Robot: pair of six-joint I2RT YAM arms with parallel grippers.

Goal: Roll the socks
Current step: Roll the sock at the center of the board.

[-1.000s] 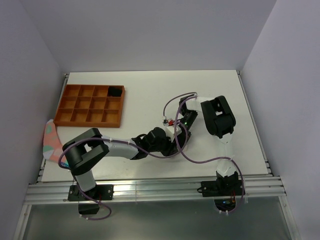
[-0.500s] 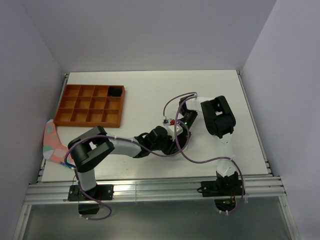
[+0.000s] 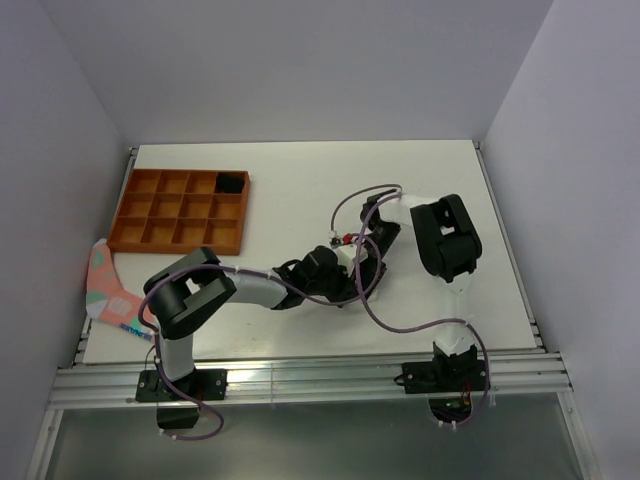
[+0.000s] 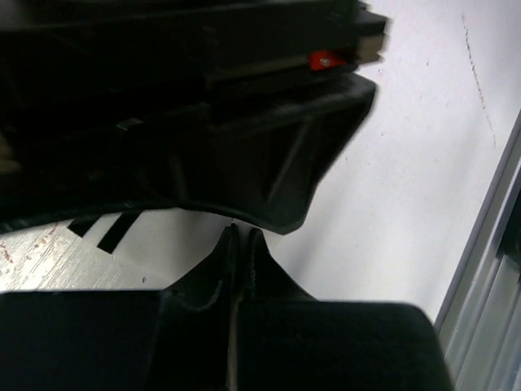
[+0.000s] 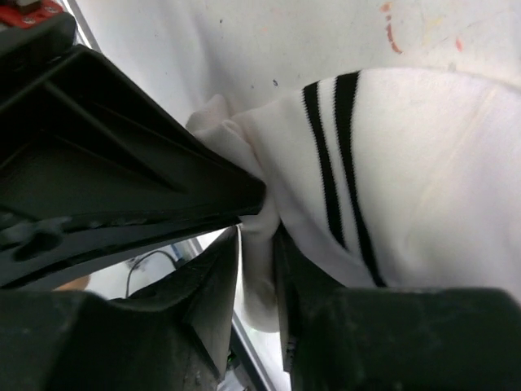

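— Since a second ago the left arm (image 3: 235, 288) has swung its elbow inward and reached further under the right arm (image 3: 447, 240), which has shifted slightly rightward. The left gripper (image 4: 238, 241) stood half open then and is pressed closed now.

— And the table (image 3: 300, 180)?

— White, with walls on three sides. From above, the arms meet near its middle. Their bodies and the purple cables (image 3: 400, 322) hide whatever lies beneath.

— Off to the side?

— An orange tray (image 3: 128, 212) of compartments sits at the back left. A black lump (image 3: 231, 182) fills its far right corner cell, too small to identify. Pink fabric (image 3: 103, 285) lies at the table's left edge, just beside the tray's near corner.

— Where is the sock?

— The white sock (image 5: 423, 163), with two black cuff stripes, shows in both wrist views. It lies on the table under the meeting grippers, and its far end runs out of frame.

— Who has it?

— The right gripper (image 5: 257, 244). Its fingers (image 5: 203, 301) stand slightly apart, with a fold of the sock filling the gap. The left gripper's tips touch each other with nothing visible between them, and its dark housing meets that same fold. In the left wrist view the other gripper's body blocks most of the picture. The short black strips beneath it are the sock's cuff stripes.
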